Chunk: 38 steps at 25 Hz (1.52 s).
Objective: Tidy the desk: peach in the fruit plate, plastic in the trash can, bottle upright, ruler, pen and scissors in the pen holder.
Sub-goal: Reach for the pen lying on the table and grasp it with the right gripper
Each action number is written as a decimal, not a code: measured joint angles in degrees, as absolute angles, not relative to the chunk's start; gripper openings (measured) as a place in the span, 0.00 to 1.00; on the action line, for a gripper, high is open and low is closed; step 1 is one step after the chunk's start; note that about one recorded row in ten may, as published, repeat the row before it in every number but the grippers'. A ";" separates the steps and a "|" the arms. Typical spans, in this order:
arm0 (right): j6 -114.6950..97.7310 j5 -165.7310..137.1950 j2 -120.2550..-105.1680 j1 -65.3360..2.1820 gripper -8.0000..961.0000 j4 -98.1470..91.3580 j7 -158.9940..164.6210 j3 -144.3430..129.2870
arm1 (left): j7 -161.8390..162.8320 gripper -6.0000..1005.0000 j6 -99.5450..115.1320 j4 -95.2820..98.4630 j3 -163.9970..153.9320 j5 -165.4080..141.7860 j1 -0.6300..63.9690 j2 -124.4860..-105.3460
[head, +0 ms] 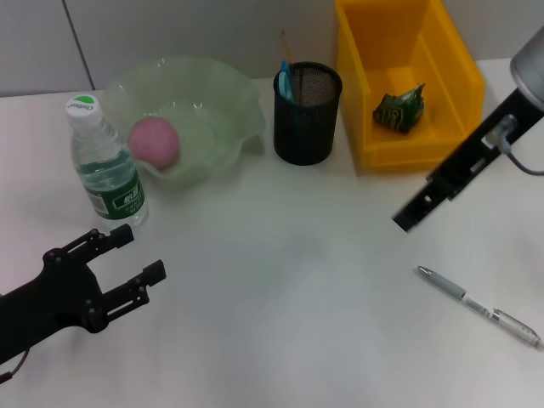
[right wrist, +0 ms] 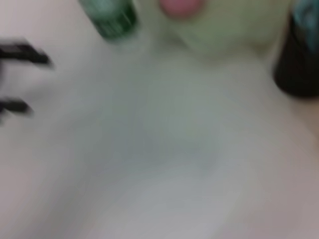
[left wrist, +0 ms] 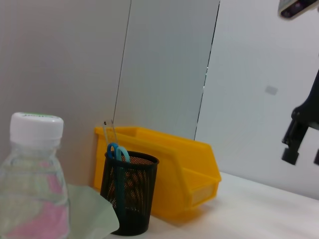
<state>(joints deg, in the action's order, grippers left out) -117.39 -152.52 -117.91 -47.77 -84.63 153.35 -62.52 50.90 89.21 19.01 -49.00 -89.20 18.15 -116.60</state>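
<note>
The pink peach (head: 154,140) lies in the pale green fruit plate (head: 223,102). To its left the clear bottle (head: 106,166) stands upright with a white cap. Blue-handled scissors (left wrist: 117,151) and a thin clear ruler (left wrist: 109,132) stand in the black mesh pen holder (head: 307,113). A crumpled green plastic wrapper (head: 399,110) rests inside the yellow trash can (head: 408,76). The silver pen (head: 478,306) lies flat on the table at the front right. My right gripper (head: 406,218) hangs open above the table, between the trash can and the pen. At the front left my left gripper (head: 138,255) is open, just in front of the bottle.
The white table (head: 289,280) ends at a grey panelled wall (left wrist: 164,64) behind the plate, holder and trash can. In the right wrist view the bottle (right wrist: 112,17), peach (right wrist: 182,6) and pen holder (right wrist: 299,64) line the far side.
</note>
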 joint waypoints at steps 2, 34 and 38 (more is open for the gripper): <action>-118.60 -156.69 -118.02 -49.75 0.82 -80.23 153.55 -63.45 | 51.14 0.74 88.99 19.66 -49.09 -89.20 18.01 -116.56; -104.52 -162.94 -119.33 -43.08 0.82 -67.75 142.29 -72.96 | 51.33 0.74 87.04 20.31 -49.10 -89.20 18.37 -116.46; -103.67 -162.10 -119.43 -42.46 0.82 -67.77 142.25 -74.45 | 51.33 0.74 86.98 20.30 -49.16 -89.21 18.37 -116.45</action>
